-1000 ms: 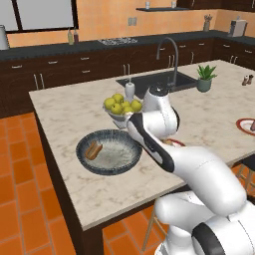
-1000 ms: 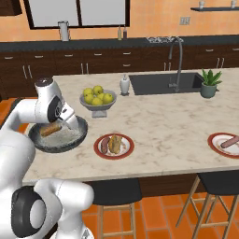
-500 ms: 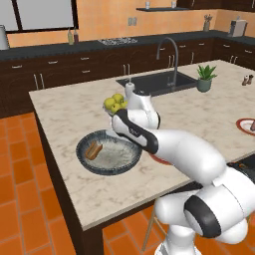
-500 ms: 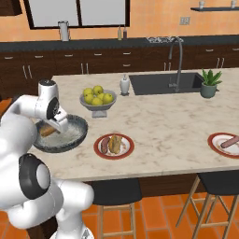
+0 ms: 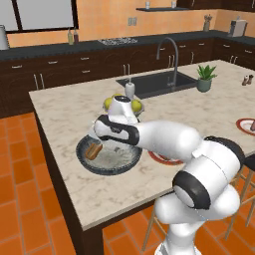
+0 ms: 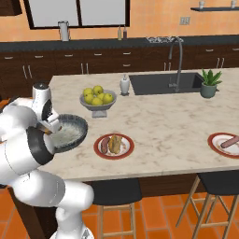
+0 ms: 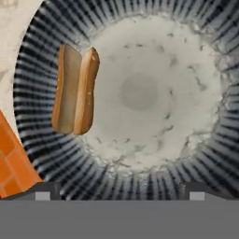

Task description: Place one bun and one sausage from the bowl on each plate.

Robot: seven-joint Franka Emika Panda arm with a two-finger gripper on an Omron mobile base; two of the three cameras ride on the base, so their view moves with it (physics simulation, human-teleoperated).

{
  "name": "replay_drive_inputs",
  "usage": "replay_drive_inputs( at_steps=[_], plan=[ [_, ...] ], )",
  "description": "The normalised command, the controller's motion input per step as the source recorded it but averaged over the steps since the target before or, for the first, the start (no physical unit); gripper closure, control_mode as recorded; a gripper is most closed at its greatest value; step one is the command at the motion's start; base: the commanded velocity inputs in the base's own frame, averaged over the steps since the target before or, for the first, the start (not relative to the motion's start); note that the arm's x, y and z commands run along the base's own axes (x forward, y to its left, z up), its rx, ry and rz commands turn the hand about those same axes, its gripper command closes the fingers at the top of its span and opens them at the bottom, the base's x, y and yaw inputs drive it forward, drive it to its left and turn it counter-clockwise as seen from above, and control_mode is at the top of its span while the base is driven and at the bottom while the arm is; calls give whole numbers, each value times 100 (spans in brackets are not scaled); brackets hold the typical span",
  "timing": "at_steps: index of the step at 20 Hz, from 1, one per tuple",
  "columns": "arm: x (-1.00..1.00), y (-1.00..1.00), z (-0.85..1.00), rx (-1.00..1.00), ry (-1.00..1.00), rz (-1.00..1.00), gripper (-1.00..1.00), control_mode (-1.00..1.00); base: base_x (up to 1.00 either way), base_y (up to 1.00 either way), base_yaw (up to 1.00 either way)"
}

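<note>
Looking down, hand view bares bun (image 7: 74,89), open end effector (image 7: 120,190), bowl (image 7: 37,70)

Wide, shallow dark grey ribbed bowl (image 5: 107,160) stood on the pale marbled stone island counter (image 5: 60,117). A split tan bun (image 5: 93,150) lay at its nine o'clock inner slope. The white arm's wrist hung over the bowl's twelve o'clock rim. A red-brown-rimmed plate (image 5: 246,124) sat at the frame's three o'clock edge.
</note>
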Motion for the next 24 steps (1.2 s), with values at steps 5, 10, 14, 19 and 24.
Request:
replay_drive_inputs(
  at_steps=[5, 10, 14, 19, 24],
  plan=[
    [38, 36, -45, 0, 5, 0, -100, -100, 0, 0, 0],
    [34, 3, -35, 2, -11, 0, -100, -100, 0, 0, 0],
    [37, 0, -16, 0, 0, 0, -100, -100, 0, 0, 0],
    [37, 14, -18, 0, 0, -2, -100, -100, 0, 0, 0],
    [33, 26, -20, 0, 0, -5, -100, -100, 0, 0, 0]
  ],
)
